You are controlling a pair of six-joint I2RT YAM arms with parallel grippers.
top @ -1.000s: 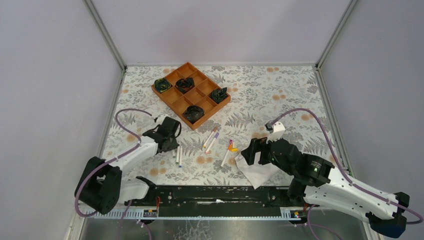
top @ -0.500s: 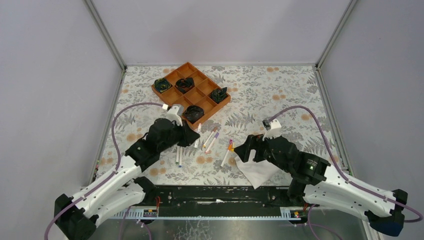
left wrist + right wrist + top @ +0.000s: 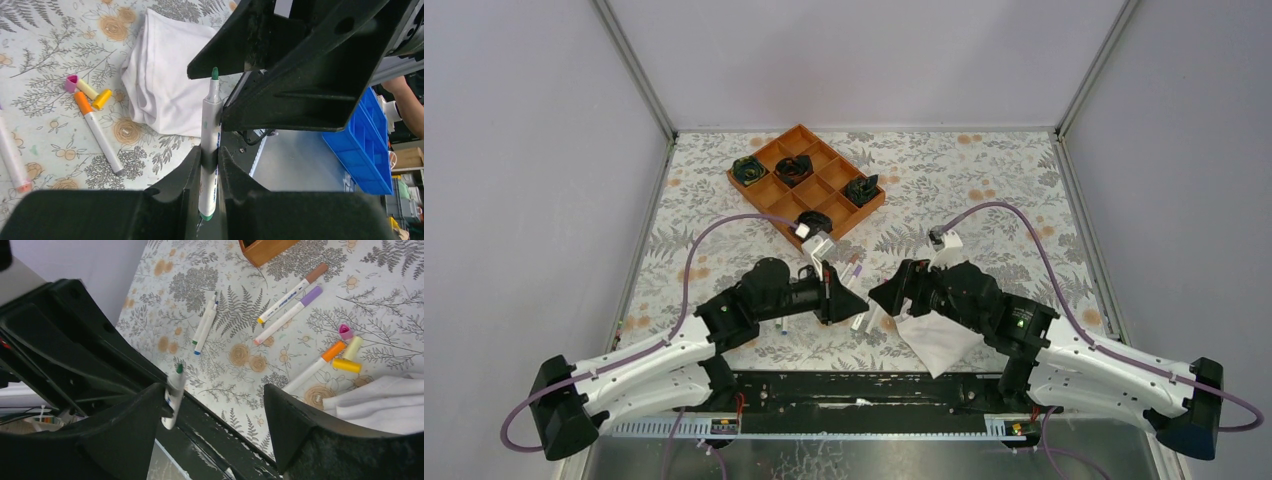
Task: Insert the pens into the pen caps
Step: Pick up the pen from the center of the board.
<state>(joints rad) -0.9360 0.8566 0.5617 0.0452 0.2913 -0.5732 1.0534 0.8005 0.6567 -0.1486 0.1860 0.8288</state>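
My left gripper point(image 3: 210, 150) is shut on a white pen point(image 3: 210, 125) with a bare green tip, which points at my right gripper point(image 3: 886, 295). In the top view my left gripper point(image 3: 842, 300) is just left of it. My right gripper point(image 3: 214, 390) is open wide and empty. The held pen point(image 3: 174, 390) shows close beside its left finger. On the table lie a brown-capped pen point(image 3: 295, 290), a purple-capped pen point(image 3: 287, 315), an orange-ended pen point(image 3: 315, 367), two uncapped pens point(image 3: 205, 325), a pink cap point(image 3: 345, 331) and a yellow cap point(image 3: 347, 365).
A folded white cloth point(image 3: 939, 340) lies under my right gripper and also shows in the left wrist view point(image 3: 160, 85). A wooden compartment tray point(image 3: 764, 190) holding dark objects stands at the back. The black base rail point(image 3: 854, 385) runs along the near edge.
My left arm has swung from the left side to the middle. My right gripper has moved left and forward, so the two grippers now face each other closely.
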